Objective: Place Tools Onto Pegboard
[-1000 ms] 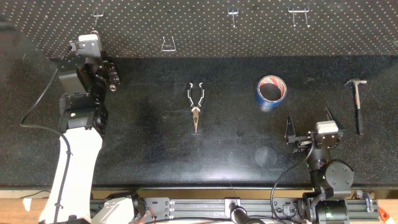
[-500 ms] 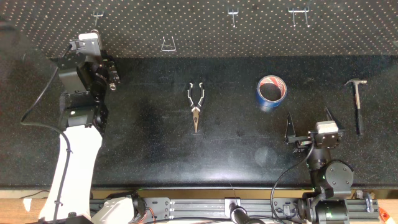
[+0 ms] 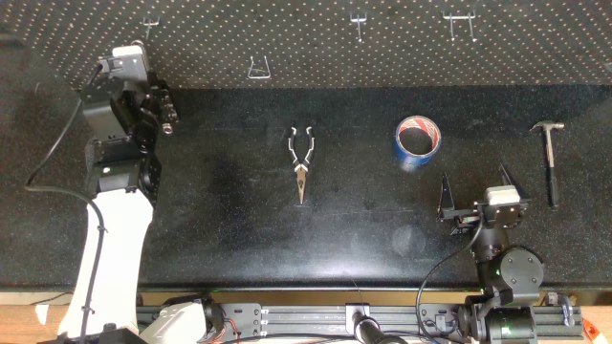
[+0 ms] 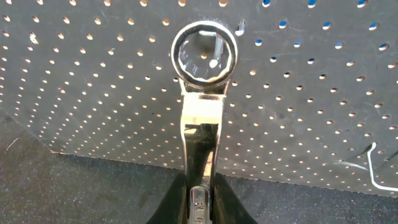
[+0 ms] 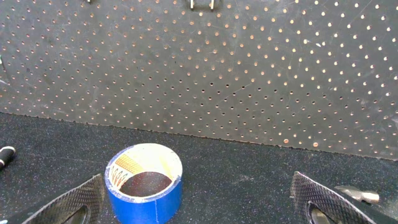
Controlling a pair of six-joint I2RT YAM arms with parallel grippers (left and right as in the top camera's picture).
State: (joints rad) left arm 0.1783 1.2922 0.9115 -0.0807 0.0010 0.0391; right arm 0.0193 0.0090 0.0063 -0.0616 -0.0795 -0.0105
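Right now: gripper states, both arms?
Left gripper: closed, holding the wrench, ring end up against the pegboard.
Right gripper: open, holding nothing.

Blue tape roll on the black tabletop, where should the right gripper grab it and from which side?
The blue tape roll lies flat, core facing up. Probably best from above: one finger inside the core, one outside, pinching the wall nearest the right gripper.
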